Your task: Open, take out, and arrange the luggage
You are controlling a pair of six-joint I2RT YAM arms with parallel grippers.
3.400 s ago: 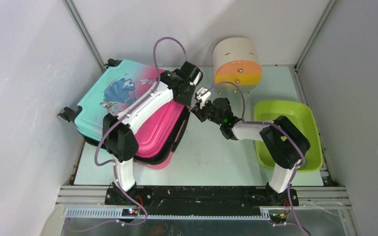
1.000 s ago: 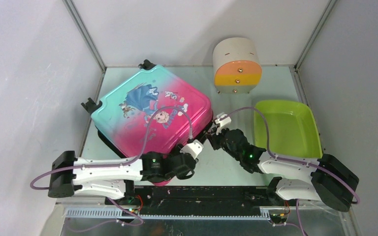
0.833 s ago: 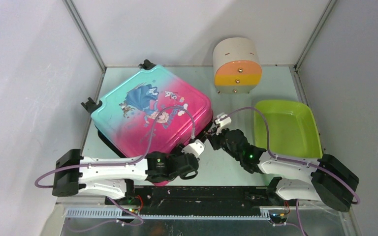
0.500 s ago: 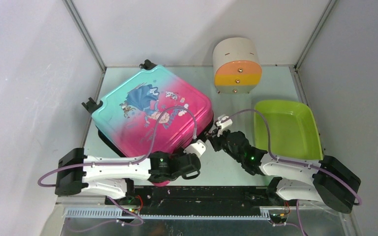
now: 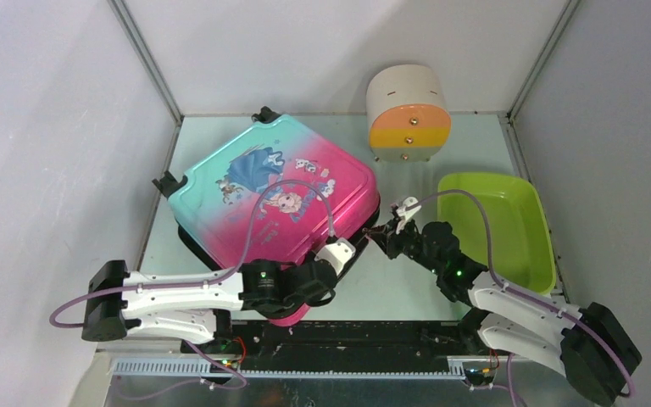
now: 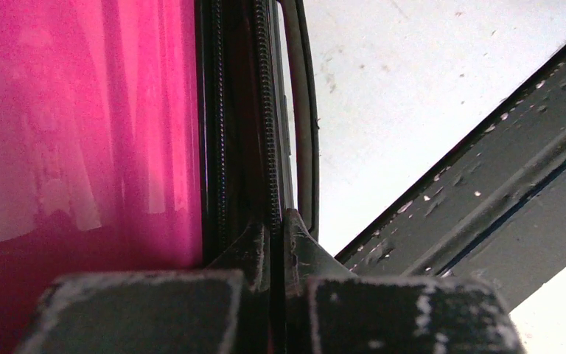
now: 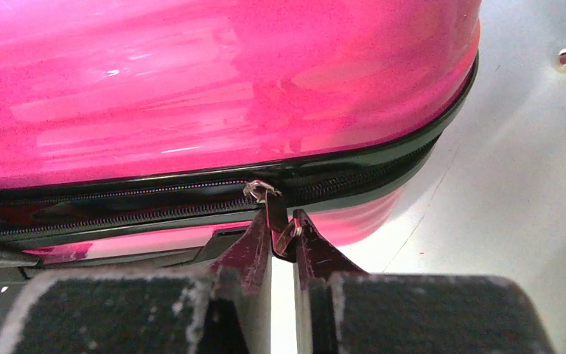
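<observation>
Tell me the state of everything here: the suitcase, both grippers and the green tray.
luggage, lying flat, lid down
left gripper, shut at the luggage's edge
right gripper, shut on zipper pull
green tray, empty

- No word, number, brand or sign could be read in any view.
- The luggage (image 5: pixel 275 199) showed only a cartoon print on its lid; any lettering there was too small to tell.
</observation>
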